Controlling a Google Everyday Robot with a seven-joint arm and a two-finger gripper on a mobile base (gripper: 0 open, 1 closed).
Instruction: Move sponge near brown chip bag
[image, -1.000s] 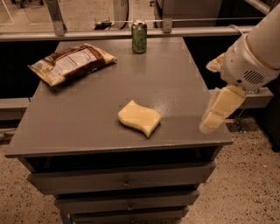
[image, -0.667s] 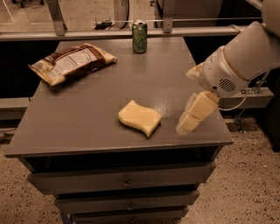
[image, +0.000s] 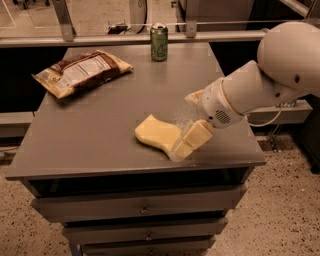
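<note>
- Camera view, the only one: the two-finger gripper with pale yellow blocky fingers (image: 184, 125) has been swung in from the table's edge over the last second and brought low over the grey flat table top (image: 100, 145).
- Gripper state: the fingers are seen spread apart, the lower finger (image: 192, 140) down at the table and the upper finger (image: 194, 96) back by the white wrist. Nothing is clamped.
- The pale yellow wavy-edged foam sponge (image: 157, 134) is found right at the lower finger, touching or just beside it; contact cannot be told for sure. The sponge has not been displaced and lies flat.
- The crinkled brown chip bag with the white label panel (image: 82, 72) is left well apart from the gripper, beyond the sponge at the far corner, unmoved.
- The green soda can (image: 159, 42) is left standing at the far edge, well apart from the gripper, unmoved.
- Judgement: the approach is nearly finished and no transport is done yet. The sponge must next be straddled and pinched, then carried toward the bag.
- Risk: the sponge could be nudged sideways by the low finger before it is gripped.
</note>
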